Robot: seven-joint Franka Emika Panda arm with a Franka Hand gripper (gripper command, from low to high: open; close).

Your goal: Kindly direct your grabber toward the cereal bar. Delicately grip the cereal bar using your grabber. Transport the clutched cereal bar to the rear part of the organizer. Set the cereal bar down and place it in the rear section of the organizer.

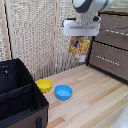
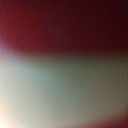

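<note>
The grabber (image 1: 81,36) hangs high above the wooden table (image 1: 95,95) with its fingers pinching the top of the cereal bar (image 1: 79,48), which dangles below it in the air, in front of the woven wall panel (image 1: 111,45). Well below on the table sit a blue bowl (image 1: 63,92) and, just beside it, a yellow bowl (image 1: 44,85); the black organizer (image 1: 20,95) stands at the exterior view's left. The wrist view is blurred to dark red and pale green.

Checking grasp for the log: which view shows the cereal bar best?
The exterior view: the cereal bar hangs under the end effector, above the table, print visible. The wrist view is only a dark red and pale blur, nothing identifiable.
</note>
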